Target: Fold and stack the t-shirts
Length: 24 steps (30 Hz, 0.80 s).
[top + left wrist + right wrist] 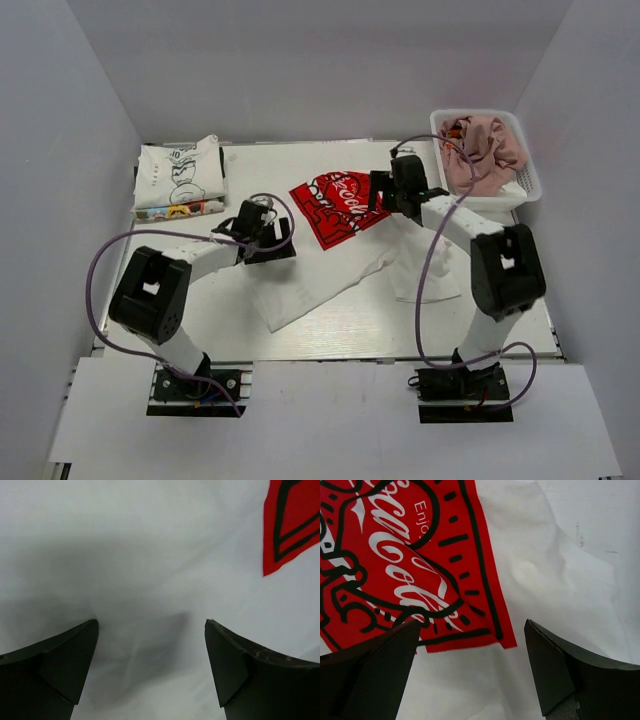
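Note:
The white Coca-Cola t-shirt (pixel 335 262) lies crumpled in the middle of the table, red print (pixel 335 205) up. My left gripper (pixel 265 243) is open, low over its left white part (pixel 150 570); a corner of red print (pixel 292 522) shows at the upper right. My right gripper (pixel 392 195) is open over the print's right edge (pixel 410 570), white cloth (pixel 550 595) between the fingers. The white cartoon t-shirt (pixel 180 178) lies folded at the back left. The pink t-shirt (pixel 485 148) is bunched in the basket.
The white lattice basket (pixel 528 185) stands at the back right corner. White walls close the table on left, back and right. Purple cables loop from both arms over the table.

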Each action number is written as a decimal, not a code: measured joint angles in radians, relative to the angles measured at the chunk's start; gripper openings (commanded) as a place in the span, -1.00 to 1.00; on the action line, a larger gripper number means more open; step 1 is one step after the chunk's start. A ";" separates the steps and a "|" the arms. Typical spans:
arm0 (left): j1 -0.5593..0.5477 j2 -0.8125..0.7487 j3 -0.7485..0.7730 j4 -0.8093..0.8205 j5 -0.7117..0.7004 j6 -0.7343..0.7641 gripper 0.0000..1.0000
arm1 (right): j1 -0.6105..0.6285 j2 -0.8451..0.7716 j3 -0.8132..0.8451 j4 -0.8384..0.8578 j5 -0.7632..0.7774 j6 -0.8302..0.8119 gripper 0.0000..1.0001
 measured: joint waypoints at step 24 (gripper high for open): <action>0.175 0.599 0.819 -0.174 -0.058 0.111 1.00 | -0.034 0.499 0.586 -0.154 -0.055 0.040 0.81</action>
